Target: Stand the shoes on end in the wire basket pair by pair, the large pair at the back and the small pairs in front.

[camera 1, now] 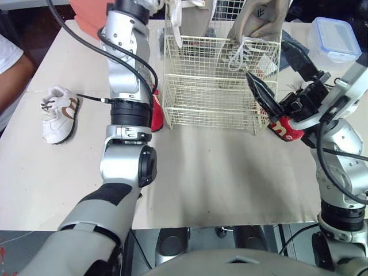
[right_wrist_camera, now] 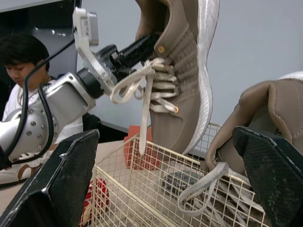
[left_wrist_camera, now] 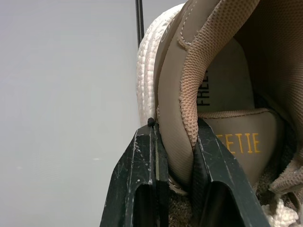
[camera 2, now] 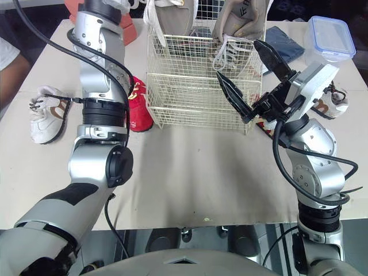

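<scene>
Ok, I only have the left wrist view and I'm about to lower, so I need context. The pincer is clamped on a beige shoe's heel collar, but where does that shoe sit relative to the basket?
Observer: The left pincer holds the beige shoe toe down over the back left of the wire basket. Its toe is about at the rim and its laces dangle.
Operator: Is its partner already in there, so I know which side to aim for?
Observer: Yes, the other beige shoe stands on end in the back right of the basket.
</scene>
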### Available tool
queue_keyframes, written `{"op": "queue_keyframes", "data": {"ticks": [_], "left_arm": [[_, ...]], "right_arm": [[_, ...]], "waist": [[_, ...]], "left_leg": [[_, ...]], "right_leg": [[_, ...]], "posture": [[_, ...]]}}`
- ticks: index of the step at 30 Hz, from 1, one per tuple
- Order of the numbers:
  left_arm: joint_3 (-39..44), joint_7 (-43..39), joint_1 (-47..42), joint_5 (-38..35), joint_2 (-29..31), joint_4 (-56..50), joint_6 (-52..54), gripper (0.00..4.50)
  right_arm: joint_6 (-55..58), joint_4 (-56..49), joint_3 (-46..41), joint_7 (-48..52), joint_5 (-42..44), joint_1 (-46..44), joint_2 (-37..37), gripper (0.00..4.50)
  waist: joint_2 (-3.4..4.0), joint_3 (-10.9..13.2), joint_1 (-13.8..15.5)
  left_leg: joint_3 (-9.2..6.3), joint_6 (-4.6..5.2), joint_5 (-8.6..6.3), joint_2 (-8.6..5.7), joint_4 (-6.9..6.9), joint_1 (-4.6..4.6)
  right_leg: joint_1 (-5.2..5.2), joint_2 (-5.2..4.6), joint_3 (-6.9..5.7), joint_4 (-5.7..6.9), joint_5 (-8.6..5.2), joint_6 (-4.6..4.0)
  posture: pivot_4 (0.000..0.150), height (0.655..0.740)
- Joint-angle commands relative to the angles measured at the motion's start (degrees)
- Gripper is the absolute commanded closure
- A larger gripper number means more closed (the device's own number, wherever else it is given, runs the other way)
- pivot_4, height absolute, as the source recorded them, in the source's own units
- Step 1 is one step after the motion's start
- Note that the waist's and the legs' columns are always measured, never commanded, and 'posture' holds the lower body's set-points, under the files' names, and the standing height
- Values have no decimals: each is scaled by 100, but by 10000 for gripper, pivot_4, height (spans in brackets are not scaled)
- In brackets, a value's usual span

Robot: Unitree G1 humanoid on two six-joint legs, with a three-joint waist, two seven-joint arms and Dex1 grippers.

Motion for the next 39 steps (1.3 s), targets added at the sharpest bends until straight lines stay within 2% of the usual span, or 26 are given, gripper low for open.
{"op": "queue_keyframes", "data": {"ticks": [1, 9, 16, 22, 23, 24, 25, 26, 28, 30, 31, 39], "left_arm": [[-39, 36, -21, 107, -38, 63, -328, 42054], [-85, 68, 467, 69, -259, 17, 50, 42054], [-425, 1, 1406, 292, -255, -693, 786, 42054], [-381, -8, 1775, -33, -340, -1230, 1561, 42054], [-369, -18, 1773, -73, -340, -1287, 1639, 32101], [-361, -30, 1775, -97, -337, -1345, 1710, 28637], [-349, -34, 1785, -128, -345, -1398, 1747, 21532], [-353, -42, 1810, -145, -342, -1459, 1798, 20136], [-345, 13, 1884, -179, -361, -1607, 1912, 11753], [-346, 109, 1944, -151, -367, -1744, 1993, 1375], [-337, 126, 1973, -182, -372, -1839, 2055, 285], [-307, -125, 2209, -496, -152, -3042, 2549, 285]], "right_arm": [[-192, -143, -90, 26, 4, 9, -15, 311], [-265, -133, -80, 22, 16, 28, -10, 311], [-285, -155, -108, 6, 43, 82, -3, 311], [-313, -115, -108, 27, 58, 53, -8, 311], [-320, -102, -110, 35, 60, 43, -13, 0], [-326, -93, -103, 42, 56, 29, -20, 0], [-326, -91, -99, 43, 57, 1, -27, 0], [-317, -96, -103, 29, 68, -28, -30, 0], [-298, -98, -132, 30, 94, -66, -60, 0], [-293, -79, -187, 56, 117, -63, -112, 0], [-295, -61, -224, 76, 131, -56, -146, 0], [-241, 250, -765, 50, 121, 68, -526, 0]], "waist": [[0, 0, 1], [0, 0, -3], [1, -2, -10], [2, -4, -1], [2, -5, 0], [3, -5, 4], [3, -6, 8], [3, -6, 8], [3, -6, 7], [3, -6, 8], [3, -6, 11], [3, -6, 6]], "left_leg": [[0, 0, 0, 0, 0, 1], [5, 0, 0, 0, 0, 5], [3, 0, 0, 1, -2, 15], [1, 0, 0, 7, 0, 23], [-1, 0, 0, 8, 0, 25], [-4, 0, 0, 9, 0, 26], [-3, 0, 0, 8, 1, 27], [-3, 0, 0, 9, 1, 27], [-7, 0, 0, 9, 2, 28], [-13, 0, 0, 9, 2, 29], [-14, 0, 0, 9, 2, 29], [-16, 0, 0, 10, 2, 26]], "right_leg": [[0, 0, -1, 1, 0, 0], [0, 0, 0, 3, 0, 0], [4, -1, 8, 5, 0, 0], [9, 0, 8, 10, 0, 0], [11, 0, 8, 10, 0, 0], [13, 0, 9, 11, 0, 0], [16, 0, 7, 11, 0, 0], [17, 0, 7, 11, 0, 0], [17, 0, 7, 11, 0, 0], [18, 0, 8, 12, 0, 0], [19, 0, 8, 11, 0, 0], [18, -1, 9, 10, 0, 0]], "posture": [[1500, 6860], [1500, 6860], [1500, 6860], [1500, 6860], [1500, 6860], [1500, 6860], [1500, 6860], [1500, 6860], [1500, 6860], [1500, 6860], [1500, 6860], [1500, 6860]]}}
